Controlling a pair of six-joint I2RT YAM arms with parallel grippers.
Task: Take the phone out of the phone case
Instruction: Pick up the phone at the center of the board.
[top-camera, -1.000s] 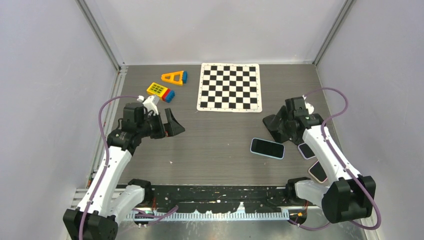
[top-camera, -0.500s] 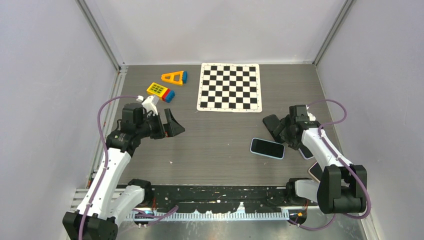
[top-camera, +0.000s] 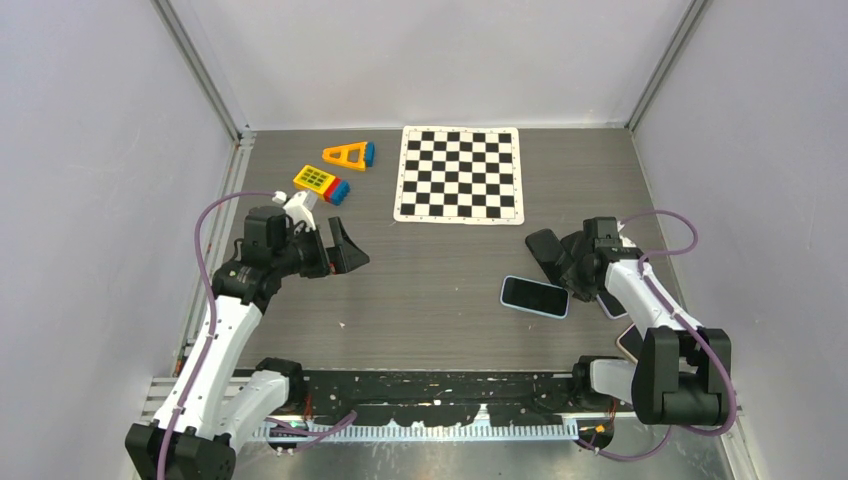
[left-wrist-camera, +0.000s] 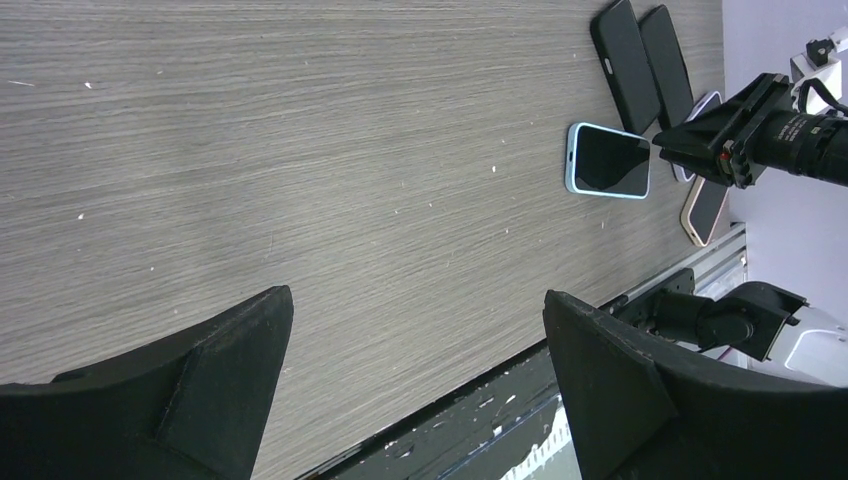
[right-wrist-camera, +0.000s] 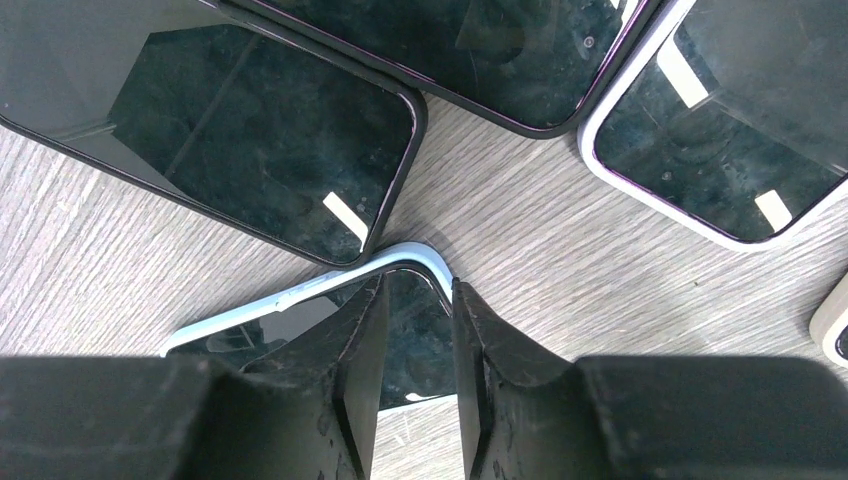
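The phone (top-camera: 534, 297) lies flat and screen-up in a light blue phone case (right-wrist-camera: 400, 252) at the right middle of the table, and also shows in the left wrist view (left-wrist-camera: 608, 161). My right gripper (top-camera: 572, 275) sits low over its right-hand corner. In the right wrist view the right gripper (right-wrist-camera: 417, 285) has its jaws narrowed to a small gap. One finger is over the screen, the other at the case's outer corner. My left gripper (top-camera: 350, 250) hovers wide open at the left, holding nothing, and in its own wrist view (left-wrist-camera: 415, 293) faces bare table.
Two black phones (right-wrist-camera: 230, 120) (right-wrist-camera: 480, 50), a white-rimmed phone (right-wrist-camera: 720, 130) and a beige one (top-camera: 635, 343) crowd around the right gripper. A checkerboard mat (top-camera: 460, 173) lies at the back. Coloured toy blocks (top-camera: 322, 183) (top-camera: 348, 154) sit at the back left.
The right gripper has dropped toward the blue-cased phone's right corner, and its jaws have narrowed from wide to a small gap. The left arm has not moved.
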